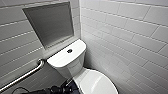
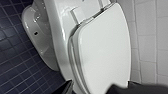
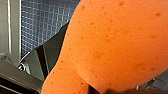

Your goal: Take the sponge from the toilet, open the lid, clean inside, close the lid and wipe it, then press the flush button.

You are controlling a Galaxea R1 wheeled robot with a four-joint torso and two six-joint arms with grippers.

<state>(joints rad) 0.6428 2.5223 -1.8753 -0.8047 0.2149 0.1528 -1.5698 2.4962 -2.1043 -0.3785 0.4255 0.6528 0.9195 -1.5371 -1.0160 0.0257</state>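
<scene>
A: What does the right gripper (image 3: pixel 100 91) hold?
B: It is clamped on one orange-red soft sponge (image 3: pixel 112 45), with dark-blue tiled floor (image 3: pixel 42 22) behind.
A: And beyond?
B: One white glossy ceramic toilet (image 1: pixel 72 63). Its one white oval lid (image 1: pixel 97 82) is down, at five o'clock from the one dark round flush button (image 1: pixel 69 51). One steel grab bar (image 1: pixel 25 75) is at eight o'clock.

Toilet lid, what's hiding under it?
The lid is shut. Only the edge of the seat peeks out beneath it; the inside of the bowl is covered.
</scene>
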